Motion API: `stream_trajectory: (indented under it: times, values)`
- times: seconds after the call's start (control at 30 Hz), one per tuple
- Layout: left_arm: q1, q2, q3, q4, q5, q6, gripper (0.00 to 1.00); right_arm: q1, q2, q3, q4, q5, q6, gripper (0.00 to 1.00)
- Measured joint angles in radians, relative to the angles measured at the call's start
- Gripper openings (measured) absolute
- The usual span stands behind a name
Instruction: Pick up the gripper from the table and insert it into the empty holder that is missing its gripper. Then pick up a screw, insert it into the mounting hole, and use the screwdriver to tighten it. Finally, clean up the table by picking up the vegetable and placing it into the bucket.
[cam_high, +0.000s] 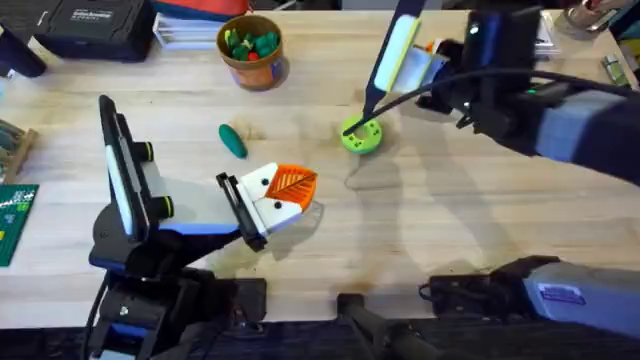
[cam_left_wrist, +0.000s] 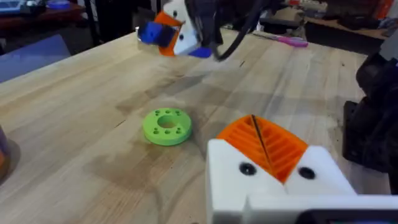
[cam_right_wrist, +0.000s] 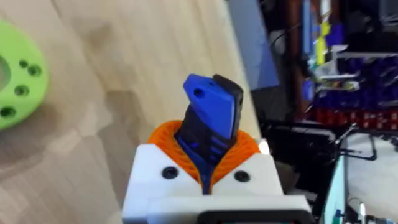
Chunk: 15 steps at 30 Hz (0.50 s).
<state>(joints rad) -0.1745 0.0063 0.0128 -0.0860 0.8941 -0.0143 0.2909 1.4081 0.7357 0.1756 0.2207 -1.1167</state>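
The butcher-block table (cam_high: 420, 240) carries everything. On it the right arm reaches in from the far right, and the right gripper (cam_right_wrist: 205, 158) has its orange pads clamped on the blue electric screwdriver (cam_right_wrist: 211, 115), gripping the body partway along so that the rear end sticks up past the fingers. The screwdriver is up in the air, away from the lime-green disc (cam_high: 361, 135) and not touching it; whether a screw sits on the tip I cannot tell.

The left gripper (cam_high: 285, 195) hovers near the table's middle, well apart from the disc, its jaws closed together with nothing between them; the left wrist view shows the pads (cam_left_wrist: 267, 143) pressed face to face.

The orange-brown bucket (cam_high: 252, 52) stands at the far edge holding green and yellow toy pieces. The small dark green vegetable (cam_high: 233, 140) lies between bucket and left gripper.

The screwdriver looks rigid, smooth and fairly light, so a firm hold across its flat sides should keep it from twisting. The vegetable seems light, rounded and slippery; across its narrow middle is probably the safest grip.
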Motion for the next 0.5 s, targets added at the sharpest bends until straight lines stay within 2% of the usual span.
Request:
stream_trajectory:
  times: [0.23,0.43,0.47,0.5]
  values:
    - [0.0,0.0,0.0,0.0,0.0,0.0,0.004,-0.019,0.167,0.0,0.001,0.001,-0.017,0.033]
    - [0.0,0.0,0.0,0.0,0.0,0.0,0.004,-0.018,0.182,0.0,-0.004,0.004,0.002,0.427]
    - [0.0,0.0,0.0,0.0,0.0,0.0,0.004,-0.018,0.182,0.0,-0.007,0.004,0.013,0.512]
    - [0.0,0.0,0.0,0.0,0.0,0.0,0.004,-0.018,0.182,0.0,-0.012,0.005,0.028,0.641]
